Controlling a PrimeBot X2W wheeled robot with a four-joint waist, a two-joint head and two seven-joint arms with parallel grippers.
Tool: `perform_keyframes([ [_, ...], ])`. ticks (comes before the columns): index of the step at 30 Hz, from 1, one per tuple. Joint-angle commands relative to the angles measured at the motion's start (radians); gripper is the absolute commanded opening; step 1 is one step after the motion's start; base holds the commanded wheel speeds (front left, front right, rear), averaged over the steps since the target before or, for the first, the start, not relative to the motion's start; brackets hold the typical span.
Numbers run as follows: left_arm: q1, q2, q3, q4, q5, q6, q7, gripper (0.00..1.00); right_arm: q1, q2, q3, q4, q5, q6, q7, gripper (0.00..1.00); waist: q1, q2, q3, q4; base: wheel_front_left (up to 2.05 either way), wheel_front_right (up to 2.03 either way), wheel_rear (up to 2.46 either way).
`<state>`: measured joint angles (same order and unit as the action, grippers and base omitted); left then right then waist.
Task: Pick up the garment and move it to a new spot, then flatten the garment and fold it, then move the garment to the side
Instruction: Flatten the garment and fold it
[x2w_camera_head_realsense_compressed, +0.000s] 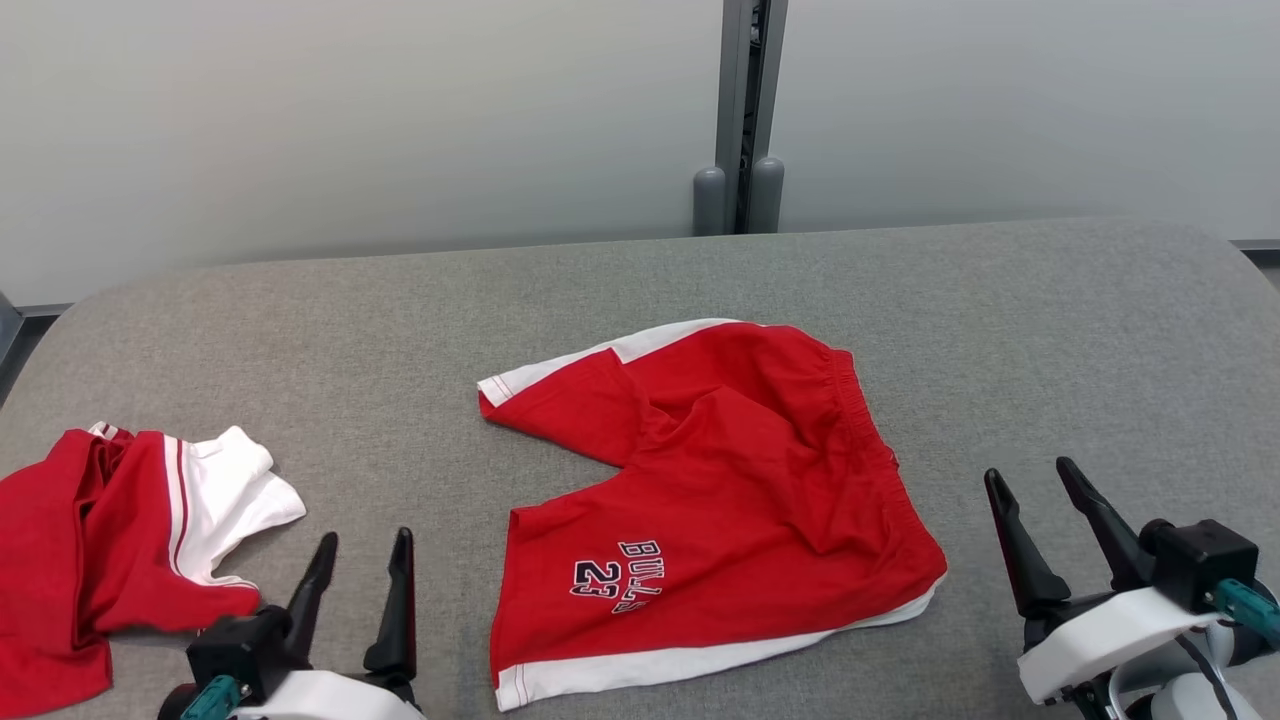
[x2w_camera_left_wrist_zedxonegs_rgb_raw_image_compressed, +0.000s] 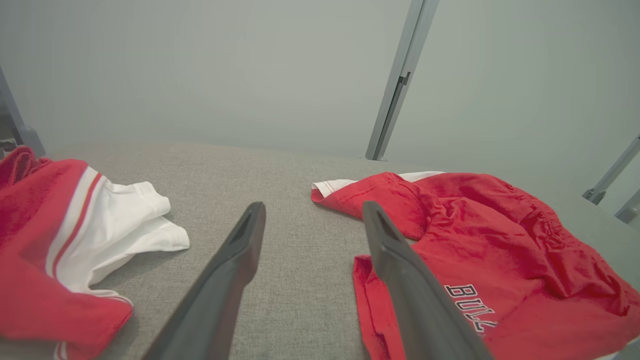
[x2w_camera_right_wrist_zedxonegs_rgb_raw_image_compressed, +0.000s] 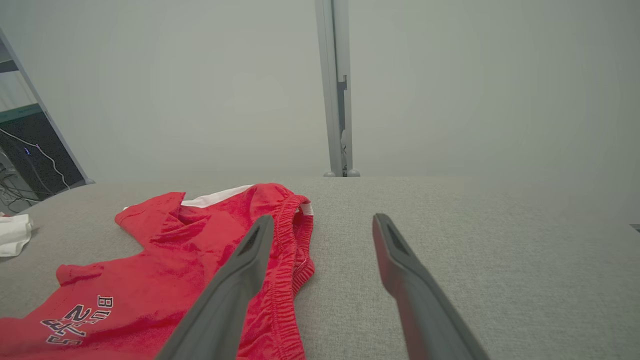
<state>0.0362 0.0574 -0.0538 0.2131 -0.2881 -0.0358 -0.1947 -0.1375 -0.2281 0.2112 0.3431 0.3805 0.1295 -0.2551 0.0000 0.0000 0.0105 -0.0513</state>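
Grey worktop (x2w_camera_head_realsense_compressed: 1050, 330), two red pieces, both grippers free.
Your far left has a crumpled red-and-white cloth (x2w_camera_head_realsense_compressed: 110, 540); your left gripper (x2w_camera_head_realsense_compressed: 365, 540) hovers beside it, fingers wide, holding nothing; red shorts (x2w_camera_head_realsense_compressed: 740, 480) lie spread at the centre; your right gripper (x2w_camera_head_realsense_compressed: 1030, 470) hangs just right of them, fingers wide too.

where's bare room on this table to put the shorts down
Bare table: the far strip behind the shorts, the right end past their waistband, the gap between them and the crumpled garment. Crowded: near left corner.
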Motion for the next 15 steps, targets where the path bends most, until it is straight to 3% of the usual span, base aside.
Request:
perform_keyframes([
  [1,-0.001,0.007,-0.002,0.003,-0.009,-0.006,0.01,1.0,-0.012,-0.011,0.009,0.007,0.011,0.002,0.008,1.0,0.0,0.0,0.001,0.001,0.0,0.0,0.0],
  [15,0.014,0.007,-0.093,-0.015,-0.07,-0.036,0.283,1.0,-0.071,-0.163,0.246,0.06,0.287,0.002,0.231,1.0,0.0,0.0,0.025,0.011,0.0,0.0,0.0],
])
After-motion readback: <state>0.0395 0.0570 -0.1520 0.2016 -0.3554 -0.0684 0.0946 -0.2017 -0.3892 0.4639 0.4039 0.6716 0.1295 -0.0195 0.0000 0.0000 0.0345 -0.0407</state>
